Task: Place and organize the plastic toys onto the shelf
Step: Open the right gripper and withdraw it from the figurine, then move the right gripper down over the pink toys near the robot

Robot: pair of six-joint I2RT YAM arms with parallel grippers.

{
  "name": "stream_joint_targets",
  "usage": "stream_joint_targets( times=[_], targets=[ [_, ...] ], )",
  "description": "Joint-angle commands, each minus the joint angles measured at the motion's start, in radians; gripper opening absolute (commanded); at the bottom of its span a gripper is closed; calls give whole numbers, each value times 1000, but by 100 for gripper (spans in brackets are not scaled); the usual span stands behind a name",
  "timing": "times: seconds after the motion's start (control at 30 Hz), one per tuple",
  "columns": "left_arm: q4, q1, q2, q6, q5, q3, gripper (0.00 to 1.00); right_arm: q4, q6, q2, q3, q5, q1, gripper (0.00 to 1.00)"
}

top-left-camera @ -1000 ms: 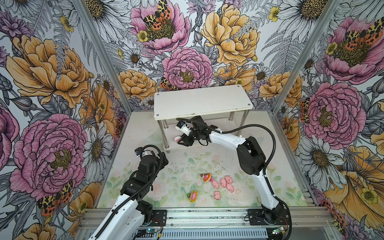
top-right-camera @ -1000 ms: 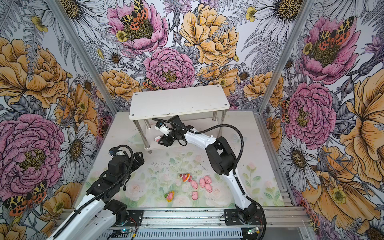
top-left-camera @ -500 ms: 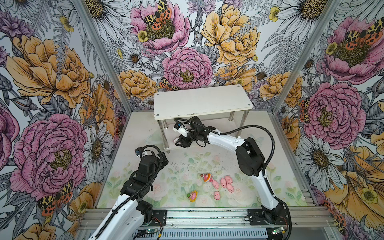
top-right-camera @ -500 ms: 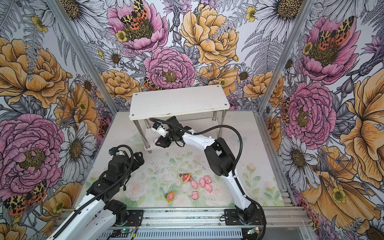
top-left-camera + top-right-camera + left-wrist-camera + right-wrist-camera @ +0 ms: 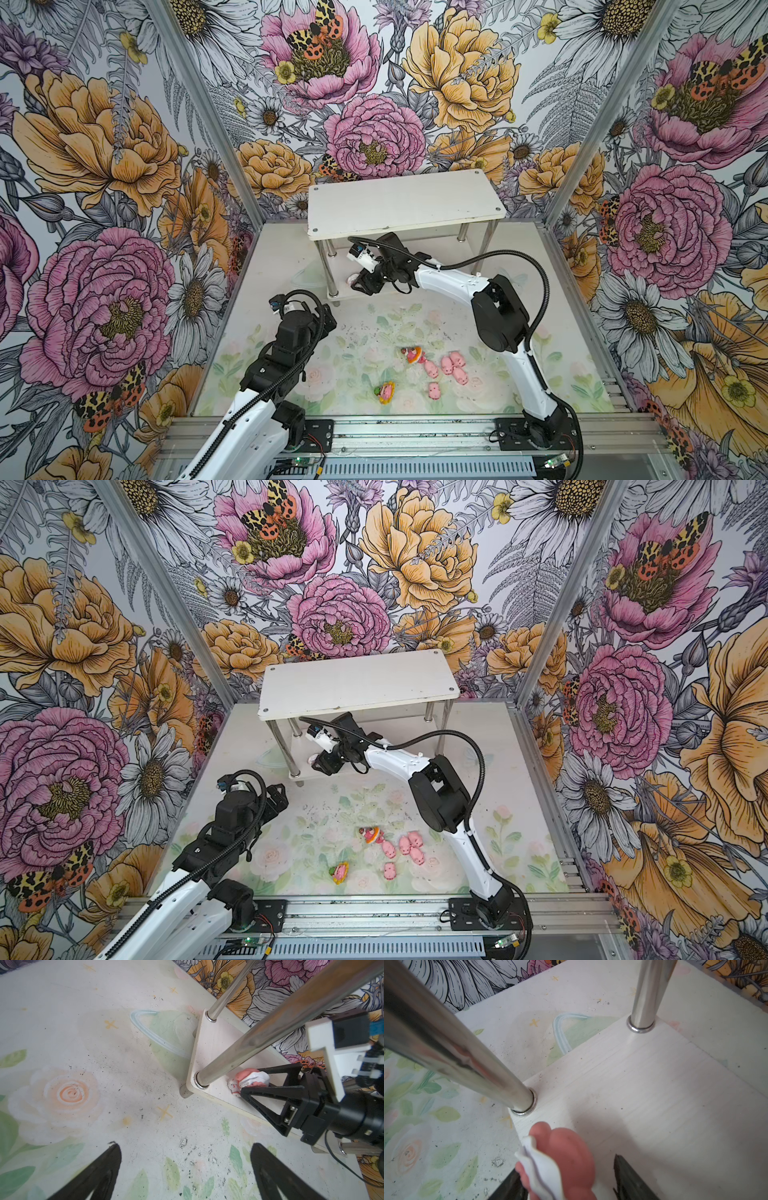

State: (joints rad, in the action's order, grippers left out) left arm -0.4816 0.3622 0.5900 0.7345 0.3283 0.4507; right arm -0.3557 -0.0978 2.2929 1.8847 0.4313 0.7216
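My right gripper (image 5: 363,284) reaches in under the top board of the shelf (image 5: 403,199). Its jaws are parted around the white-hooded toy (image 5: 564,1153). In the right wrist view the toy sits close against one finger with a clear gap to the other, so I read nothing as clamped. The toy rests on the lower tier (image 5: 654,1095) at its front left corner, just beside the metal leg (image 5: 467,1059). My left gripper (image 5: 185,1146) hangs over the surface (image 5: 83,1022) near that same corner, jaws spread wide and empty. Nearer the front rail in both top views, the other toys lie on the surface, well apart from the shelf. The orange figure (image 5: 412,355) is just beside the five pink pigs (image 5: 446,365), which are bunched together. The sunflower figure (image 5: 386,392) lies a little apart from them, toward the left arm's side.
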Motion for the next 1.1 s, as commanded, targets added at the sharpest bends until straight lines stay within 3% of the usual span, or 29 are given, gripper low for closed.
stream_joint_targets(
  times=[0.0, 0.23, 0.67, 0.97, 1.07],
  targets=[
    [20, -10, -13, 5, 8, 3, 99, 22, 48, -20, 21, -45, 10, 71],
    [20, -10, -23, -2, 6, 8, 99, 82, 81, -113, -95, -79, 20, 78],
    [-19, -6, -78, 12, -15, -5, 99, 197, 157, -406, -497, -151, 42, 78],
    [-36, 43, -96, 18, -64, -32, 95, 165, 236, -683, -813, -234, 164, 71],
    [-35, 82, -73, 16, -58, -32, 95, 108, 275, -753, -884, -305, 250, 70]
  ],
)
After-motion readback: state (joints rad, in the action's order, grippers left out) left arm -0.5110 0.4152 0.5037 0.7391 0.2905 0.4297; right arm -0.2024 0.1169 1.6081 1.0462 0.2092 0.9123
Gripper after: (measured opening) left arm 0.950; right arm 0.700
